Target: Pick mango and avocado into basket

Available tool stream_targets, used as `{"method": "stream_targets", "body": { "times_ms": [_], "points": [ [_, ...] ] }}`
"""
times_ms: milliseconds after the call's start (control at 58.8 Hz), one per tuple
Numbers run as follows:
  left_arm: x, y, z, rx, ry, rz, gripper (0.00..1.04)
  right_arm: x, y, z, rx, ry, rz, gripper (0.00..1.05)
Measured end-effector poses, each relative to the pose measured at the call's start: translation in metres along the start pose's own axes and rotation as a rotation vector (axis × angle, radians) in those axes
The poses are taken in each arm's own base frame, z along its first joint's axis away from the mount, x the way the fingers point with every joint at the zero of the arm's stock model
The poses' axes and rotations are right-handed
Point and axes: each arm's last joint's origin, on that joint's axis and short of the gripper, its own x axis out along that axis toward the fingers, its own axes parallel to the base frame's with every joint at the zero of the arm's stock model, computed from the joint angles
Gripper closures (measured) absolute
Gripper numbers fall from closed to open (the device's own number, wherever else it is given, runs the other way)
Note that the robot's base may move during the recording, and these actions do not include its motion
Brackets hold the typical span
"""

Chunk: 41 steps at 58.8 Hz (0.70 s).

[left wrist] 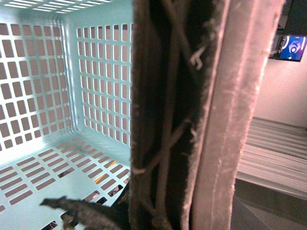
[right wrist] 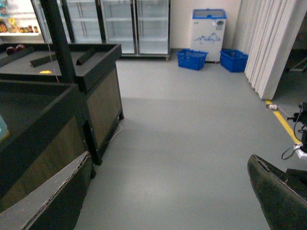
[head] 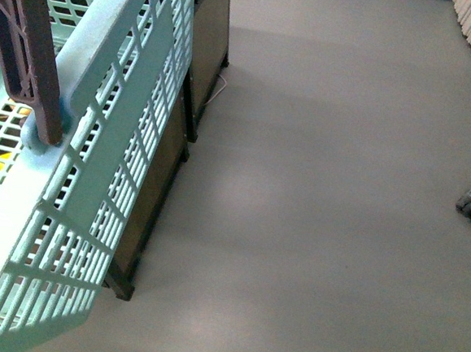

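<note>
Grey floor (head: 314, 215) fills the front view, the basket (head: 97, 173) tilted at its left. Only the right wrist view shows the right gripper (right wrist: 169, 159), jaws apart. The brown handle (left wrist: 168, 115) seemingly blocks the left gripper (left wrist: 120, 215), so I cannot tell how its jaws stand.

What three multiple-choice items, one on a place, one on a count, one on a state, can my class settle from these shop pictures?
1. Where does the teal basket show in the front view?
A) at the left edge B) at the right edge C) far centre

2. How many blue baskets stand by the white freezer?
A) one B) two C) four

3. How is the right pincer?
A) shut on a mango B) open, holding nothing C) shut on a handle

Key:
1 A, its lattice wall fills the left edge.
2 B, a pair sits on the floor beside the freezer.
3 B, bare floor shows between its spread fingers.
</note>
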Motion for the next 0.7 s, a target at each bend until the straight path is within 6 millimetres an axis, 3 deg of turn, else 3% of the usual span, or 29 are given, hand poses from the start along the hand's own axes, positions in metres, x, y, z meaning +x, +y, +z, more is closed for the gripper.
{"method": "stream_targets", "body": {
  "times_ms": [697],
  "points": [
    [0.0000, 0.0000, -0.0001, 0.003, 0.003, 0.000, 0.89, 0.0000, 0.0001, 0.0000, 0.000, 0.000, 0.002, 0.09]
  ]
}}
